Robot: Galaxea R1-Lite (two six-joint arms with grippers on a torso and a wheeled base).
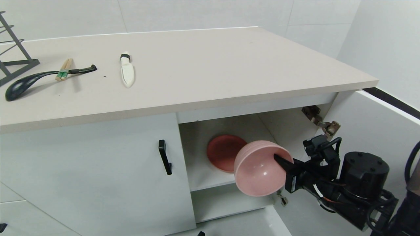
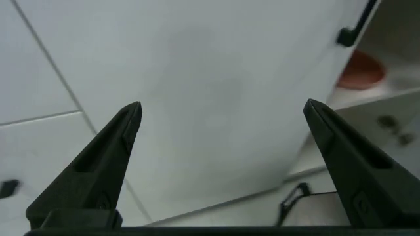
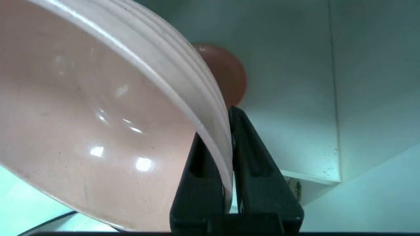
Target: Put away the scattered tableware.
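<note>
My right gripper [image 1: 281, 161] is shut on the rim of a pink bowl [image 1: 259, 168], held tilted at the mouth of the open cabinet. Up close, the bowl [image 3: 98, 137] has its rim pinched between the black fingers [image 3: 252, 157]. A red plate [image 1: 224, 152] lies on the cabinet shelf [image 1: 203, 178] just behind the bowl; the plate [image 3: 223, 69] also shows past the rim. My left gripper [image 2: 223, 121] hangs open before the shut cabinet door [image 2: 216, 98], holding nothing. On the countertop [image 1: 203, 68] lie a dark spoon [image 1: 36, 80], wooden chopsticks [image 1: 64, 69] and a white sheathed knife [image 1: 127, 70].
A dark wire rack [image 1: 13, 55] stands at the counter's far left. The shut left door has a black handle [image 1: 165, 157]. The right door [image 1: 374, 124] is swung open, its hinge [image 1: 320, 123] just above my right arm. A lower shelf [image 1: 226, 201] sits beneath.
</note>
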